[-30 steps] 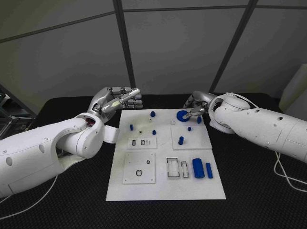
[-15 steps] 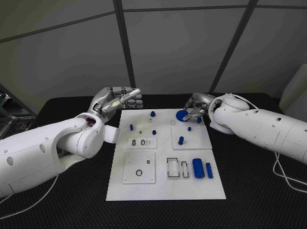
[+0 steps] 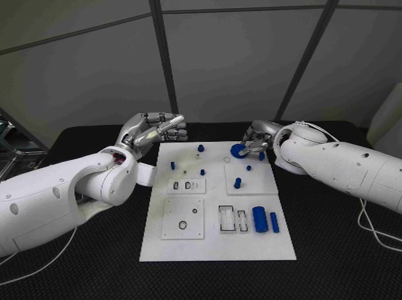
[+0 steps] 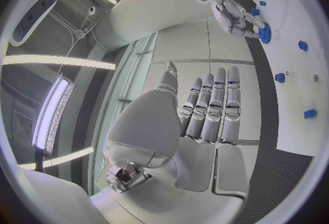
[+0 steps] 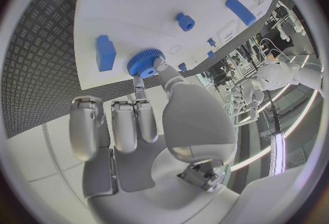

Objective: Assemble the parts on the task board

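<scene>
**Right hand has the gear at the far end of the board**

Your right hand (image 3: 256, 140) is pinching the blue toothed gear (image 3: 239, 150) between thumb and a finger, over the task board (image 3: 217, 240) at about one o'clock from its centre. The right wrist view shows the same: the gear (image 5: 145, 62) is held at the fingertips just above the white surface, the other fingers (image 5: 123, 125) curled back out of the way. Judging by that, you're carrying it toward a seat nearby, and the small ring mark (image 3: 226, 160) just beside it looks a likely one.

Your left hand (image 3: 155, 129) hangs off the board's far left corner, around eleven o'clock, holding nothing; in its own wrist view the fingers (image 4: 214, 106) are straight and side by side. It looks parked to keep clear.

On the board: short blue pegs (image 3: 201, 149) stand in the far half, and a blue cylinder (image 3: 259, 220) and a slimmer blue bar (image 3: 274, 222) lie at four o'clock beside outlined slots (image 3: 226, 220). Those slots look empty.
</scene>
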